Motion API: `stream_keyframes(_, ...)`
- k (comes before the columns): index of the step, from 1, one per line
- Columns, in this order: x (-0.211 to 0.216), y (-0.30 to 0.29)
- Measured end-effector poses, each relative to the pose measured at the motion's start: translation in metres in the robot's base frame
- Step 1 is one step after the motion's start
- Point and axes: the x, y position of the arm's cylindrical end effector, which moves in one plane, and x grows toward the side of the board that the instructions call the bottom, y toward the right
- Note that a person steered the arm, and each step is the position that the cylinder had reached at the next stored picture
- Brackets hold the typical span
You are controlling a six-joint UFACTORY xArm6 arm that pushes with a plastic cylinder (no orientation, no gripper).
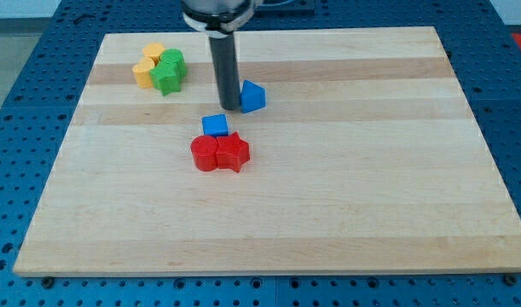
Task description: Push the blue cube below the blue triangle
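Observation:
The blue cube [215,126] lies on the wooden board [328,188], left of centre. It touches the top of two red blocks [220,153] below it. The blue triangle [253,96] lies above and to the right of the cube. My tip [228,108] stands right against the triangle's left side, just above and to the right of the cube. The dark rod rises from there to the view's top.
A cluster of two yellow blocks [147,67] and two green blocks [169,71] sits near the board's top left. The red pair is a round block on the left and a star-like block on the right. The board lies on a blue perforated table [21,102].

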Motion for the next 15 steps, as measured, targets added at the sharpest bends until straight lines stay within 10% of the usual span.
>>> stream_keyframes(4, -0.004, 0.074)
stream_keyframes(8, 0.011, -0.136)
stream_keyframes(15, 0.07, 0.016)
